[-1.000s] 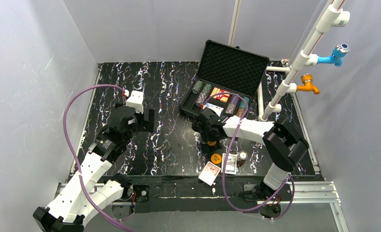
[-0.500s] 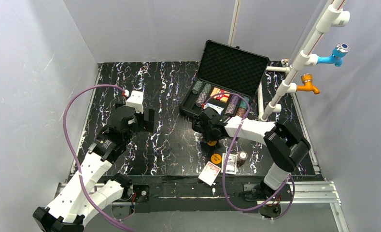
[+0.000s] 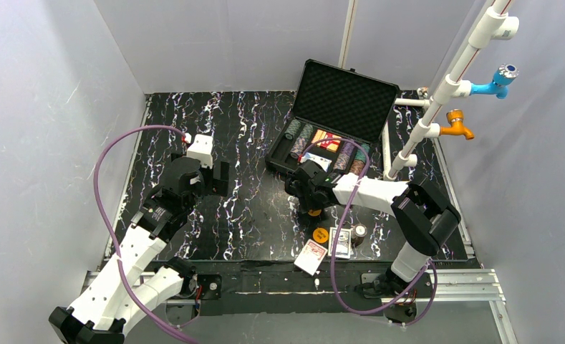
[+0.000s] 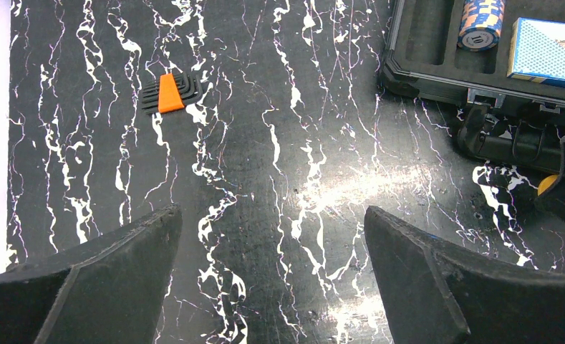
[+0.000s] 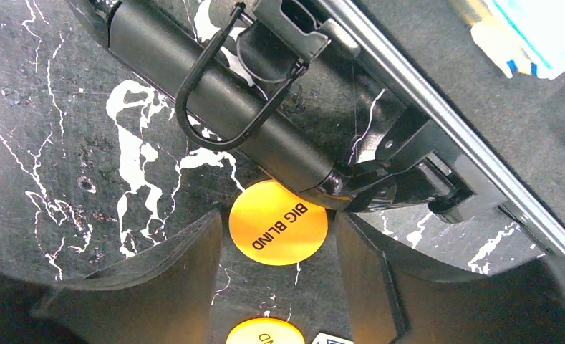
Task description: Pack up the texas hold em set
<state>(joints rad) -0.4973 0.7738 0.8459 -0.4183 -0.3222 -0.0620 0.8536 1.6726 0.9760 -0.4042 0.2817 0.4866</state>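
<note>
Thin, stiff and probably slick, the orange BIG BLIND disc (image 5: 278,223) lies flat on the worktop (image 5: 36,107) between the right arm's parted, empty jaws, its far edge tucked beneath the case handle (image 5: 279,154), so pinch its rim.

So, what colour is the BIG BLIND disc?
Orange disc, black lettering; right wrist view shows it best.

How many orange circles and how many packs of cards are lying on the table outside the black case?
Orange discs: 2, the BIG BLIND one and one nearer the arms
Card packs: 2, one red and one beside it
Total: 4
</note>
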